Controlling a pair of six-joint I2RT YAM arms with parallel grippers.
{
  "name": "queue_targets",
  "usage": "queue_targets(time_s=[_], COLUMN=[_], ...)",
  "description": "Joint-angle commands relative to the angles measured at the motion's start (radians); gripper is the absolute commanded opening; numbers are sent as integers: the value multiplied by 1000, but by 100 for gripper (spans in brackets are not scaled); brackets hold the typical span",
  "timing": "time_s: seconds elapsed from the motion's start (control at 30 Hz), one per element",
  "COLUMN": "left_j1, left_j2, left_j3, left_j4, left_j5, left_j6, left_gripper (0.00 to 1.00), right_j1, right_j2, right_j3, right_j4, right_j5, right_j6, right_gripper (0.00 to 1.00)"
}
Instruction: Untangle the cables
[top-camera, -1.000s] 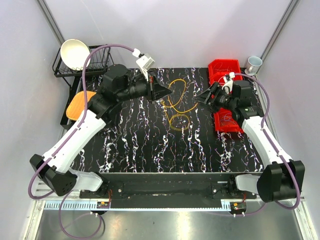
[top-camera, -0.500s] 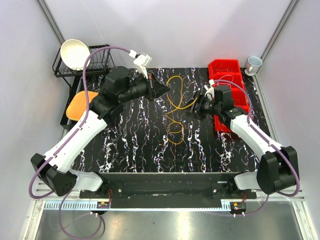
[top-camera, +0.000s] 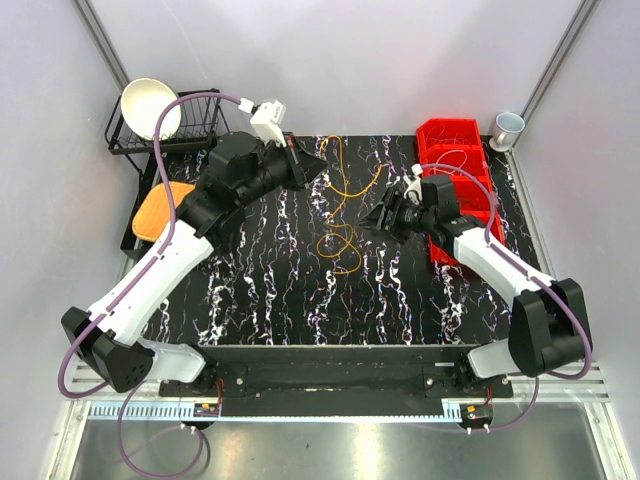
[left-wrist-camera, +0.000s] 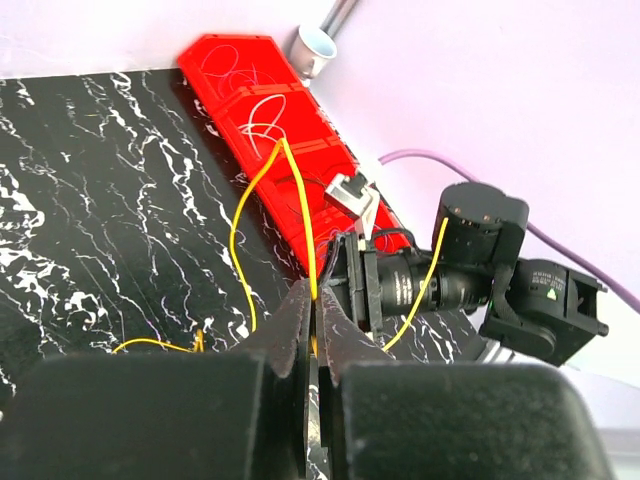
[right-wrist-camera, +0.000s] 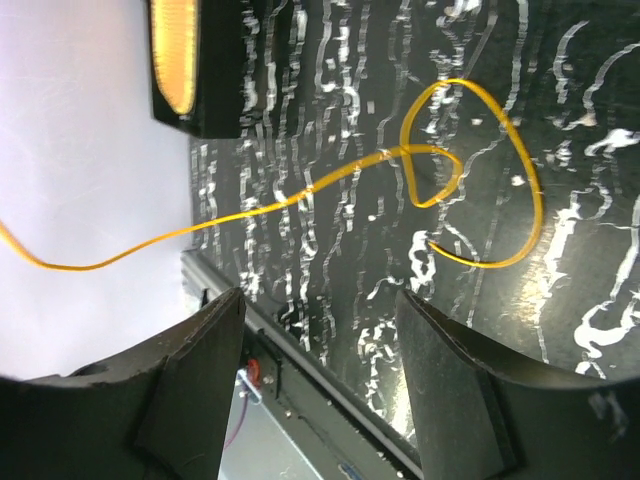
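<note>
- One yellow cable (left-wrist-camera: 299, 205) is in play, partly lifted, partly lying on the black marbled surface (top-camera: 260, 290) about midway between my two arms.
- From above, it runs down from my left hand (top-camera: 320, 165) and ends in a couple of loose loops on the surface.
- Another stretch swings out toward my right hand (top-camera: 383, 218).
- Left hand: pinched fully together on the cable. The strand comes out right between the fingertips (left-wrist-camera: 300, 300).
- Right hand: fingers (right-wrist-camera: 200, 380) spread wide, nothing held. It hangs over the surface just beside the loops.
- My right wrist view shows the cable crossing ahead of the open fingers and curling into a loop that crosses itself; I cannot tell whether it touches them.
- Red bin (top-camera: 440, 132) at the far right of the surface, with thin wires (left-wrist-camera: 255, 105) lying inside.
- Cup (top-camera: 508, 128) just past the bin, in the corner.
- Far left, off the surface: a wire rack (top-camera: 205, 120) holding a white bowl (top-camera: 150, 107).
</note>
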Motion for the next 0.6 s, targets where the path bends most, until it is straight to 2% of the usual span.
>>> queue_targets(time_s=[0.0,0.33,0.57], left_j1=[5,8,6], left_j2=[-19,-43,-65], left_j3=[19,-36,-84], left_j4=[20,68,112], left_j5=[-46,23,61], left_j6=[-13,18,20], left_gripper=[0,0,0], right_j1=[21,35,35], right_j2=[34,138,236], right_j3=[12,81,172], right_j4=[-22,-111,-142], right_j5=[105,191,163], right_j6=[-3,151,235], right_gripper=[68,68,74])
